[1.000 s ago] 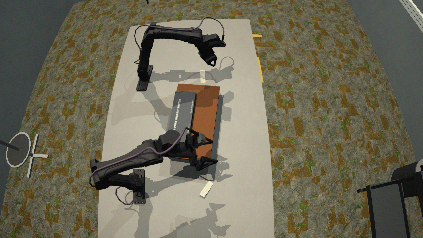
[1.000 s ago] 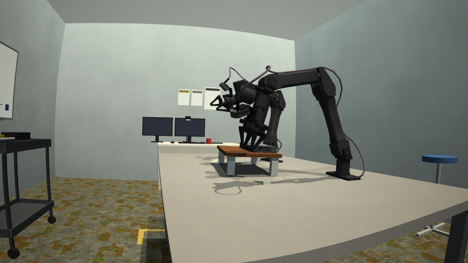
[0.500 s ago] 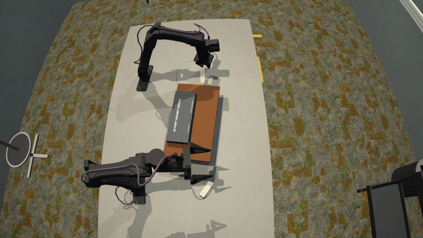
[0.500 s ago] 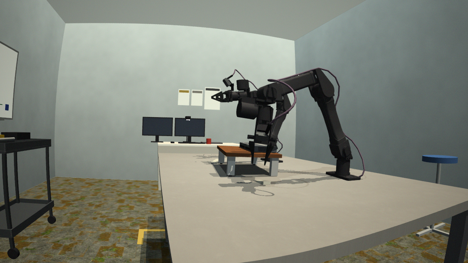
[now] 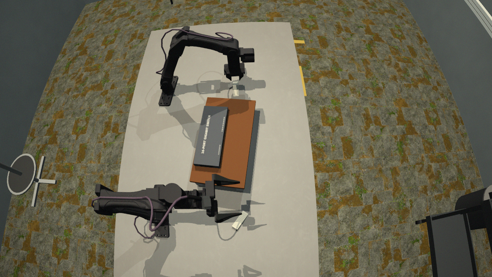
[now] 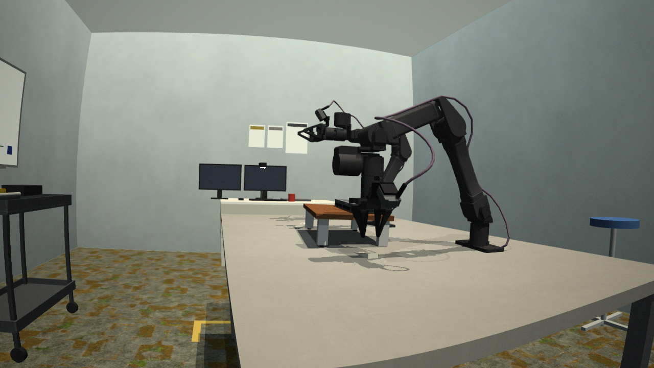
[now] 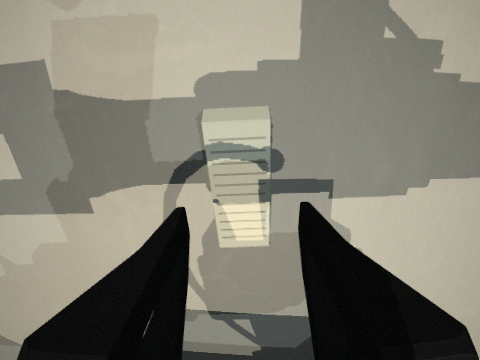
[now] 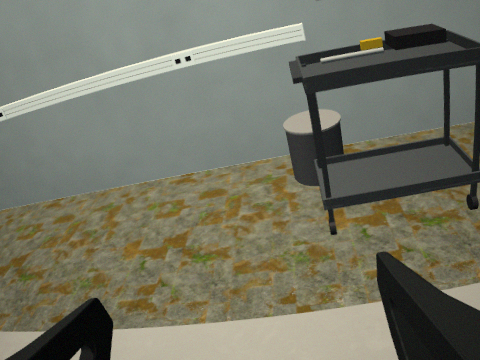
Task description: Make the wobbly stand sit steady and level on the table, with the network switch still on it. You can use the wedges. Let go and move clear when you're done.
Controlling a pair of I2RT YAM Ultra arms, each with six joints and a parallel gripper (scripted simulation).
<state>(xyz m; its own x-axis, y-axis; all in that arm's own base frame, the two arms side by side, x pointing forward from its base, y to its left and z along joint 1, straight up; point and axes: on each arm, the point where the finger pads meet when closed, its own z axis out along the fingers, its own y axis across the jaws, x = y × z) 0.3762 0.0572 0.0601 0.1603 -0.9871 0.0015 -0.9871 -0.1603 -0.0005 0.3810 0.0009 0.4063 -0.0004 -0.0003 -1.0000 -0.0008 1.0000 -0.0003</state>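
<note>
The stand (image 5: 237, 137) has a brown top on pale legs and lies mid-table, with the dark network switch (image 5: 211, 135) flat on its left half; both also show in the exterior view as the stand (image 6: 329, 212) and the switch (image 6: 348, 204). One pale ridged wedge (image 5: 236, 89) lies on the table off the stand's far end. My left gripper (image 5: 235, 75) points straight down above this wedge (image 7: 238, 176), fingers partly apart and not touching it. A second wedge (image 5: 239, 220) lies off the stand's other end. My right gripper (image 5: 239, 197) (image 6: 304, 133) is wide open, empty, held level and high.
A black cart (image 6: 31, 247) stands on the floor beside the table, and it also shows in the right wrist view (image 8: 394, 114) next to a grey bin (image 8: 312, 143). Two monitors (image 6: 242, 178) and a red cup (image 6: 291, 197) sit on a far desk. A blue stool (image 6: 613, 223) stands at the right.
</note>
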